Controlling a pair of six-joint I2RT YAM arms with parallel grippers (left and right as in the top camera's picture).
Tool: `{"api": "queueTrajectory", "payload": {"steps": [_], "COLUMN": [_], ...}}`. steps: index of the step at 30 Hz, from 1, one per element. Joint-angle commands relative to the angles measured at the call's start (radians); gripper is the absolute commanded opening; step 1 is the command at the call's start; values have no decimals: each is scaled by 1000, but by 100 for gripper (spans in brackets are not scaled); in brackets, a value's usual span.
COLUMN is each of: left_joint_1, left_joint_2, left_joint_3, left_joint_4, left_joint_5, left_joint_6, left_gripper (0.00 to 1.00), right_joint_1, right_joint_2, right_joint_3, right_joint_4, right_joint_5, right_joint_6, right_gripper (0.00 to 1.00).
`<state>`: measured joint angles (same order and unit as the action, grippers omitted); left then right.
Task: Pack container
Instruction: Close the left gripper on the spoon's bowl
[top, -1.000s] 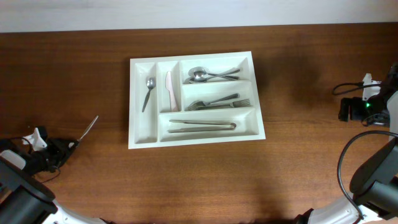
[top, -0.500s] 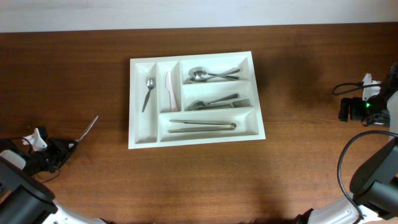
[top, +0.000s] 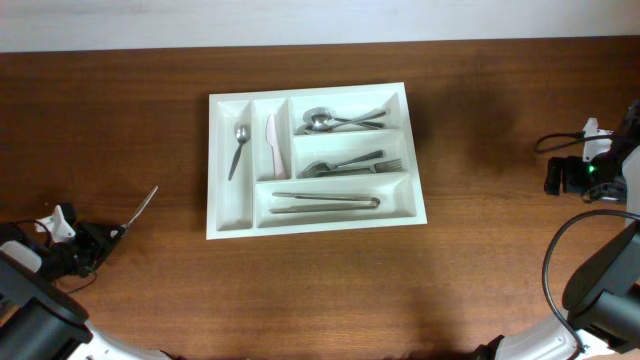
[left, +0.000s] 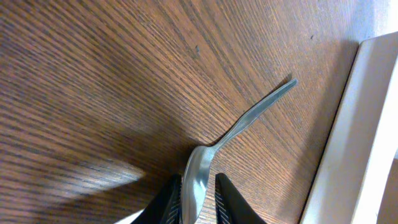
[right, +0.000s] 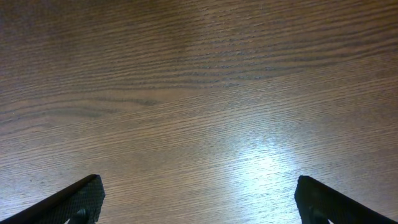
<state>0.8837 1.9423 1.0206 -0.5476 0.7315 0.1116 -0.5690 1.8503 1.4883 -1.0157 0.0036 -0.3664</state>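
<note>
The container (top: 222, 224) is a white cutlery tray in the middle of the table; its edge (left: 354, 137) shows at the right of the left wrist view. My left gripper (left: 198, 202) is at the table's left front, part open around the bowl of a metal spoon (left: 249, 118). The spoon's handle (top: 143, 205) points up-right toward the container. The spoon lies low against the wood. My right gripper (right: 196, 202) stands wide open over bare wood at the far right (top: 556, 178), with nothing between its fingers.
In the container lie a single spoon (top: 237, 150), a pale knife (top: 271, 148), more spoons (top: 335, 120), forks (top: 350, 164) and tongs (top: 325, 201). A wide strip of wood separates the left gripper from the tray. Cables hang beside the right arm (top: 590, 170).
</note>
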Motion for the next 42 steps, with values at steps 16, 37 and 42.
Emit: {"api": "queueTrajectory", "payload": {"steps": [16, 37, 42], "left_joint_1": [1, 1, 1], "left_joint_2": [26, 26, 26], "left_joint_3": [-6, -6, -6], "left_joint_4": [18, 28, 33], "left_joint_5": [-14, -14, -14], "left_joint_6": [9, 8, 5], "left_gripper": [16, 9, 9], "right_joint_1": [-1, -1, -1], "right_joint_2": [-11, -11, -11], "right_joint_3": [1, 1, 1], "right_joint_4": [3, 3, 3], "right_joint_5": [8, 8, 8], "right_joint_6": [8, 8, 8], "right_gripper": [99, 99, 99]}}
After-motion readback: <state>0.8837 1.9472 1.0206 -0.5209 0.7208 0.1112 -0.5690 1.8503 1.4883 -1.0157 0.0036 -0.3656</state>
